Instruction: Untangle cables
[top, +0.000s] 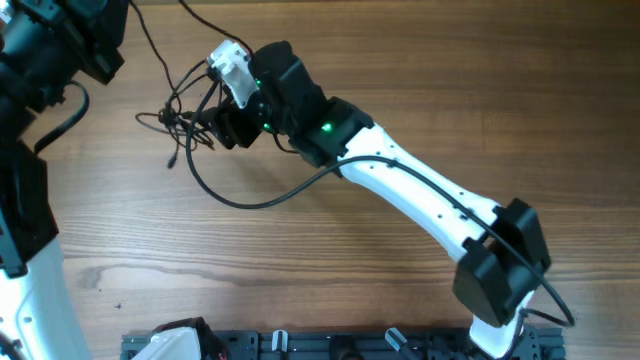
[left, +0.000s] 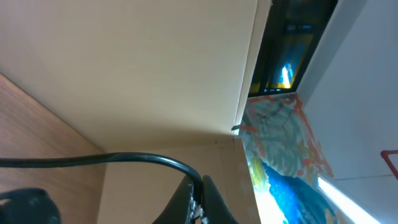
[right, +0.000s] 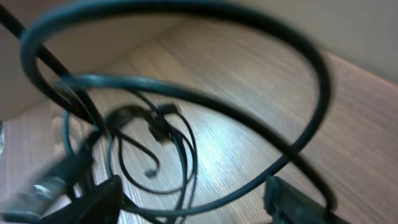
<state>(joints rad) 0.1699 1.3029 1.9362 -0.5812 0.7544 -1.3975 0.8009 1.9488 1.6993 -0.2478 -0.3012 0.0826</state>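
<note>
The cables (top: 175, 118) hang knotted above the wooden worktop (top: 420, 70) at its far left. The right tool (top: 215, 125) is in the knot, fingers wide apart with loops between them. The left tool (left: 199, 199) is raised, pinched narrow on one strand. Nothing is sharp enough to read.

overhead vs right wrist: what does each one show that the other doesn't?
Only overhead: the whole right arm stretched across the table, the left arm in the top-left corner, and a dark rack along the bottom edge.

Only right wrist: a close, blurred look into the knot, with thin strands crossing near what looks like a small plug. The right hand has its fingers wide apart at the bottom edge.

Both: the cables, the right hand and the wood tabletop.
</note>
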